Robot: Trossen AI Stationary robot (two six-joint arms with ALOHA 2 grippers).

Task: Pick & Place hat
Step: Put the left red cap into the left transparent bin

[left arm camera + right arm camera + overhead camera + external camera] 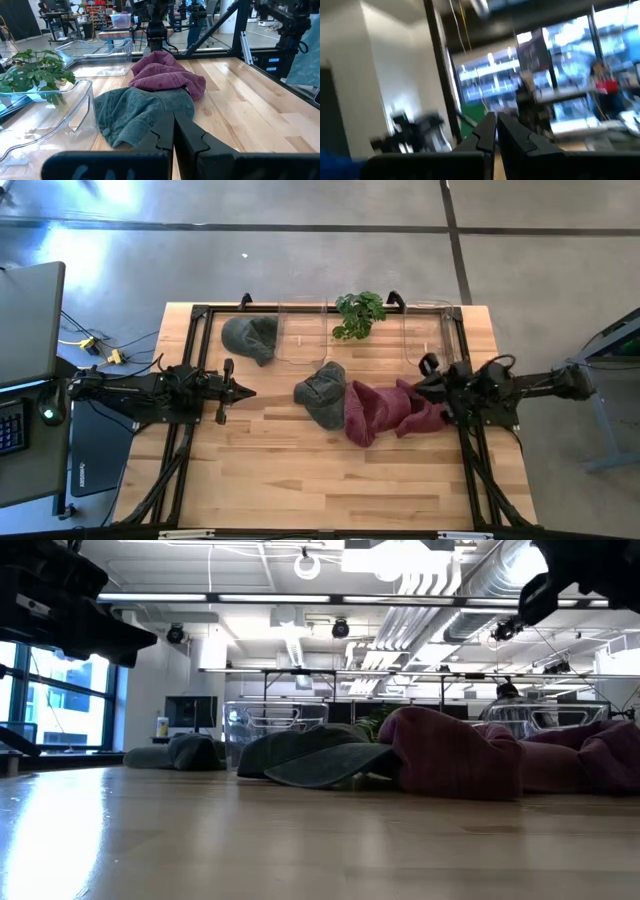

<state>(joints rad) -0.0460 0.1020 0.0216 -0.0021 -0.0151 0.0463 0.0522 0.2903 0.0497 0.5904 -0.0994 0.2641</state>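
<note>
Four hats lie on the wooden table. A grey cap [322, 393] [140, 112] rests in the middle, and two maroon hats lie crumpled against its right side. A second grey-green hat [250, 337] sits at the far left. My left gripper [245, 391] [174, 135] is shut and level, pointing at the grey cap from the table's left, short of it. My right gripper [420, 385] [495, 131] is shut, raised over the maroon hats' right end and tilted upward toward the room, with nothing between its fingers.
Two clear plastic bins [300, 332] [432, 330] stand along the far edge with a green plant [358, 313] between them. A black frame [200, 315] borders the table. Bare wood [320, 480] stretches across the near half.
</note>
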